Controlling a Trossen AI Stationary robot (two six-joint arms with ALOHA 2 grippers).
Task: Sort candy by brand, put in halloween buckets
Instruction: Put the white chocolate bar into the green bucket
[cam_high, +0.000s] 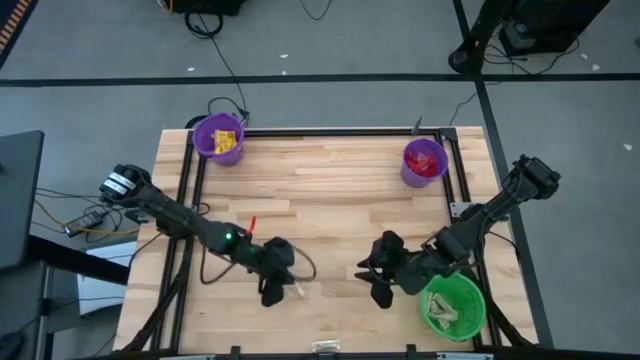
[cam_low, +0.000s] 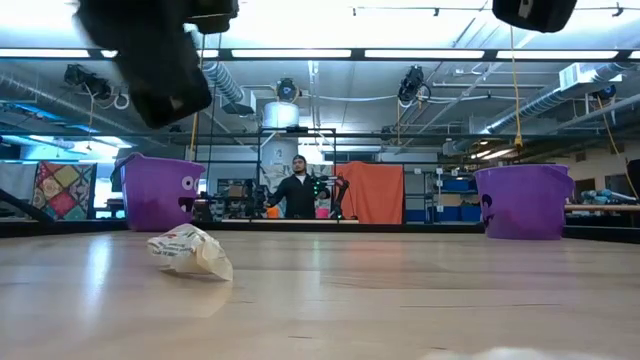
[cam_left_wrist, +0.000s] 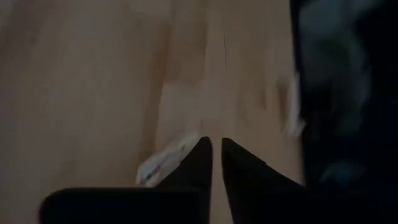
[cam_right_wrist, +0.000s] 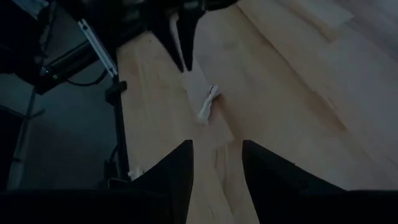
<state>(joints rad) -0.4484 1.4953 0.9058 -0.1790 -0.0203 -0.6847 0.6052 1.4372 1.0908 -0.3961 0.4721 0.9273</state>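
High view shows most of the sorting already done: the purple bucket (cam_high: 218, 138) at the far left corner of the table (cam_high: 330, 200) holds yellow sweets, the other purple bucket (cam_high: 424, 161) at the far right holds red ones, and the green bucket (cam_high: 453, 306) at the near right has pale wrapped pieces in it. Little seems left on the bare wood. One cream wrapped candy (cam_high: 299, 290) lies just below the left gripper (cam_high: 271, 291), whose jaws stand nearly closed with only a thin gap and, as far as I can tell, nothing between them; the left wrist view shows the wrapper (cam_left_wrist: 166, 163) lying on the table below the raised fingers, not pinched. Another pale piece (cam_high: 324, 346) sits at the table's near edge. The right gripper (cam_high: 381, 283) hangs near the green bucket with jaws open and empty. A person (cam_low: 298, 190) stands in the room beyond. My judgement is that two sweets at least remain to be bucketed.
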